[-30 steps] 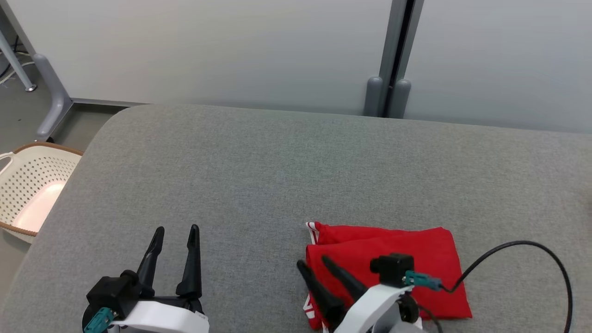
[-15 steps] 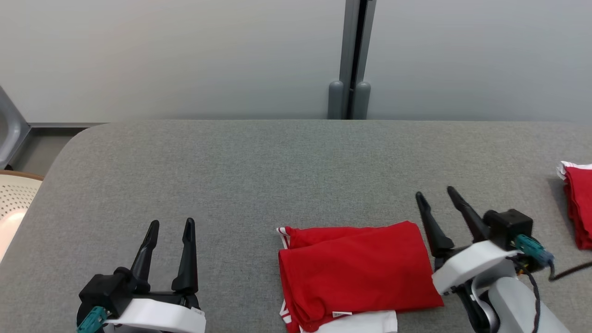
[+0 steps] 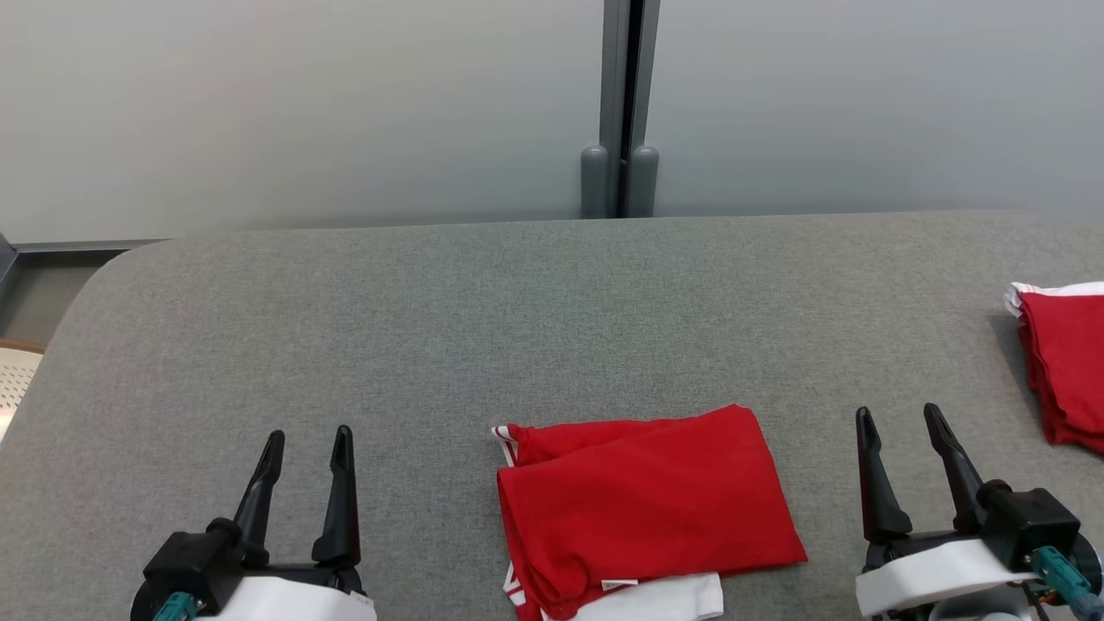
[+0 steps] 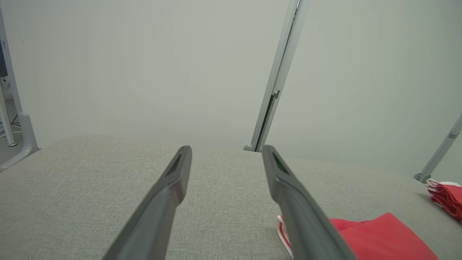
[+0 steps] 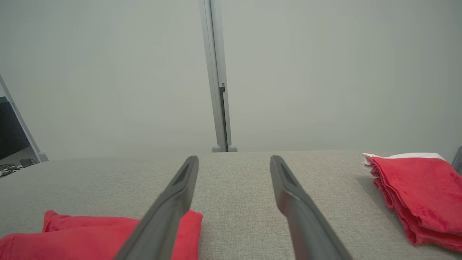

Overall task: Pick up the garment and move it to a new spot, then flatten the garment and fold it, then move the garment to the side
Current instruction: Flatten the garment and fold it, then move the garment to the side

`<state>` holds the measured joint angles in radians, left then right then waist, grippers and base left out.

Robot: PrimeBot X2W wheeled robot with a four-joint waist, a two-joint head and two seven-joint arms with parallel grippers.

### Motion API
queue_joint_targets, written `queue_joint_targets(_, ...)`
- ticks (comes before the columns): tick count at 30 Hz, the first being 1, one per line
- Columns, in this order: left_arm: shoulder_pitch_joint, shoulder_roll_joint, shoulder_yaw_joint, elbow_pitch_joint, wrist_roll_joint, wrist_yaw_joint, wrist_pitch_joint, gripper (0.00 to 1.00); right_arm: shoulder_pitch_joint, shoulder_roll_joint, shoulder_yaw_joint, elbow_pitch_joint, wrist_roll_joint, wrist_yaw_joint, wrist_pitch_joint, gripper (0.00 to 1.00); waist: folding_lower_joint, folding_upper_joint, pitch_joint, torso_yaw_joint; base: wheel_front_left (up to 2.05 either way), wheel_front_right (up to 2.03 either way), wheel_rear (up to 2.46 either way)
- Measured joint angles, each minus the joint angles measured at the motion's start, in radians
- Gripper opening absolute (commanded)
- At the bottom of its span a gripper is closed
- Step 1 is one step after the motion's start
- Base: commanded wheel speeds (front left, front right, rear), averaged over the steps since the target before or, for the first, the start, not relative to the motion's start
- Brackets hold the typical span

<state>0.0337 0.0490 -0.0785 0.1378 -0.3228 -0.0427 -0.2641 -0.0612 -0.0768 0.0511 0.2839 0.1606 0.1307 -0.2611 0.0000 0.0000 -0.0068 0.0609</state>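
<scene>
The garment (image 3: 647, 500) is red with white trim and lies folded into a rough rectangle on the grey padded table (image 3: 517, 310), near its front edge; a white layer peeks out beneath it. My left gripper (image 3: 309, 433) stands open to the garment's left, with nothing between its fingers. My right gripper (image 3: 897, 411) stands open to the garment's right, clear of the cloth. In the left wrist view the open left gripper (image 4: 226, 148) has the garment (image 4: 379, 238) at lower right. In the right wrist view the open right gripper (image 5: 234, 159) has the garment (image 5: 90, 234) at lower left.
A stack of folded red cloths (image 3: 1065, 362) with a white edge lies at the table's far right, also in the right wrist view as the stack (image 5: 418, 195). A pale partition wall with a grey post (image 3: 619, 103) stands behind the table. A perforated basket's corner (image 3: 13, 379) shows at far left.
The head camera has swung to the right. My right gripper has come off the top of the garment and now sits to its right, still open. The garment lies as before.
</scene>
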Motion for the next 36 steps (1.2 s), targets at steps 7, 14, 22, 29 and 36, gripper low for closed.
queue_joint_targets(7, 0.013, 0.0, -0.002, -0.012, 0.013, 0.008, 0.0, 1.0, 0.021, 0.018, -0.003, -0.017, -0.031, 0.0, 0.0, 1.0, 0.0, 0.0, -0.001, 0.0, 0.0, 0.0, 0.0)
queue_joint_targets(14, 0.014, 0.0, -0.016, -0.011, 0.011, 0.008, 0.0, 1.0, 0.021, 0.022, 0.008, 0.01, -0.036, 0.0, 0.0, 1.0, 0.0, 0.0, 0.005, 0.014, 0.0, 0.0, 0.0)
queue_joint_targets(22, -0.004, 0.0, -0.032, 0.001, 0.005, 0.0, 0.0, 1.0, -0.011, 0.025, 0.057, 0.172, 0.007, 0.0, 0.004, 1.0, 0.0, 0.0, 0.045, 0.035, 0.0, 0.0, 0.0)
queue_joint_targets(29, -0.034, -0.001, -0.039, 0.009, 0.004, -0.002, 0.0, 1.0, -0.08, 0.027, 0.108, 0.316, 0.103, 0.0, 0.033, 1.0, 0.0, 0.0, 0.087, 0.06, 0.0, 0.0, 0.0)
queue_joint_targets(36, -0.049, 0.0, -0.042, 0.014, 0.004, -0.006, 0.0, 1.0, -0.151, 0.026, 0.153, 0.438, 0.156, 0.0, 0.034, 0.83, 0.0, 0.0, 0.117, 0.085, 0.0, 0.0, 0.0)
